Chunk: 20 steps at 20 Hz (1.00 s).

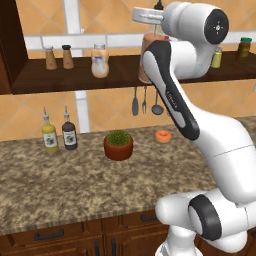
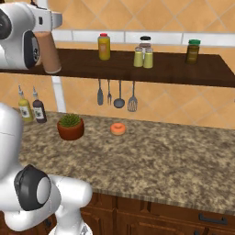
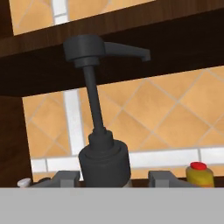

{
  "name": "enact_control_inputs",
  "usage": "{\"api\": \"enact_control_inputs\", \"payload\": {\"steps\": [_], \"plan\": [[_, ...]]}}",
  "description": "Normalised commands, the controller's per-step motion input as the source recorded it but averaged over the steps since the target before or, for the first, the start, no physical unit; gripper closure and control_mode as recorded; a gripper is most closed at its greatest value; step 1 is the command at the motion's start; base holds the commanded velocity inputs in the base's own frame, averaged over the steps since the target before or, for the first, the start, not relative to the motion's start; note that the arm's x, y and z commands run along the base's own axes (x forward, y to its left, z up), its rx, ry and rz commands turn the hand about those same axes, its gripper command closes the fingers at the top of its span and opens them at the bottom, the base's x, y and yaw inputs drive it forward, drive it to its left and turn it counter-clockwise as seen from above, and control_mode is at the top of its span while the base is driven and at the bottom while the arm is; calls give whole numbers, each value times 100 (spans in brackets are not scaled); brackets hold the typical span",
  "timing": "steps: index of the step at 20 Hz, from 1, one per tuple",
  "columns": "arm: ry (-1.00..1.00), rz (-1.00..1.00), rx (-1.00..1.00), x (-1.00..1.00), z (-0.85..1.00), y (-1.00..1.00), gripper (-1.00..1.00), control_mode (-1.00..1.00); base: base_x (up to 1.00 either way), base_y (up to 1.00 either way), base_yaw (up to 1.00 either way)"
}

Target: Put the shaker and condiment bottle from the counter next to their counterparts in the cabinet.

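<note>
**Bottle at the shelf, and the set-down was the tricky part**

The arm had the bottle (image 2: 47,53) up at the cabinet (image 2: 174,69), its base at or just above the shelf board; I could not tell which from either side. The gripper (image 3: 105,177) was part-closed around the bottle just under its black pump top, a finger (image 3: 159,178) showing on either side of the collar. It looked like a hold from the front, near the neck.

The shaker (image 2: 148,58) already stood on the shelf beside a matching one, well along to the right. So the bottle was what remained. In the left base view a similar pale-orange bottle (image 1: 100,60) stood just left of the held one, which I took for its counterpart.

To do it well, I thought the arm should lower straight until the base sat flat, keeping the bottle upright, since a tall thing gripped high will tip easily. It should also stay off the neighbour. Only then should the fingers part, and the hand pull straight back clear of the bottle.
</note>
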Motion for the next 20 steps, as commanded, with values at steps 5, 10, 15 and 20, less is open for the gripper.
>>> {"api": "enact_control_inputs", "payload": {"steps": [5, 10, 15, 20], "plan": [[0, 0, 0, 14, 0, 0, 100, -100, 0, 0, 0], [0, 0, 0, 28, 0, 0, 100, -100, 0, 0, 0], [0, 0, 2, 47, 0, 4, 100, -100, 0, 0, 0], [0, 0, 0, 62, 1, 20, 100, -100, 0, 0, 0]]}}
